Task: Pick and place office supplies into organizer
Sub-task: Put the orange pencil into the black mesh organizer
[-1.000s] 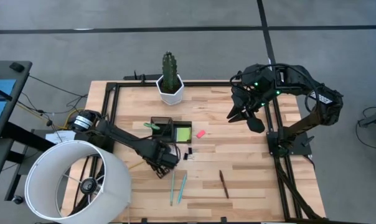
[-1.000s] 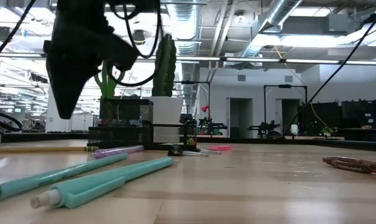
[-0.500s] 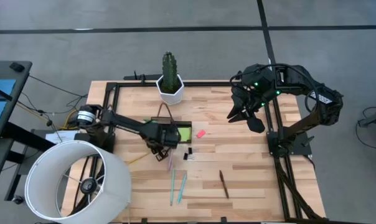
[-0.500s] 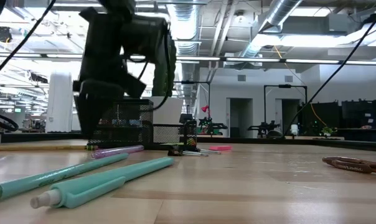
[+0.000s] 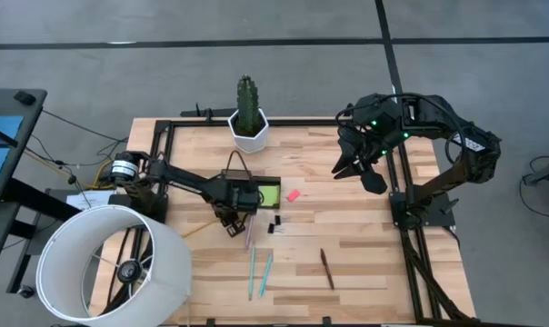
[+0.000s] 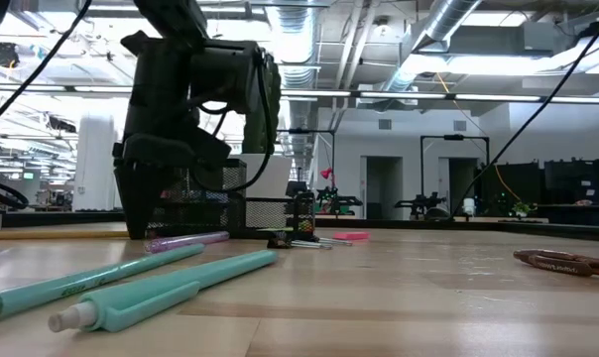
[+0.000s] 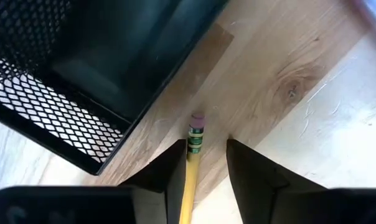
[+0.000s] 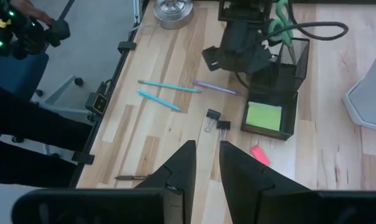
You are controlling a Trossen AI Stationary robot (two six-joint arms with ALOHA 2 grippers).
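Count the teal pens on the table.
2: both teal pens lie side by side near the table's front edge, below the organizer. More may hide under the left arm.

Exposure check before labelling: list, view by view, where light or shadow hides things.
Low view: bright ceiling lights behind turn the left pincer, down by the organizer, into a silhouette. Left wrist view: the organizer's inside lies in deep shade; the yellow pencil between the fingers is well lit. High and right wrist views: even light, right pincer waiting aloft, sticky-note pad plain.
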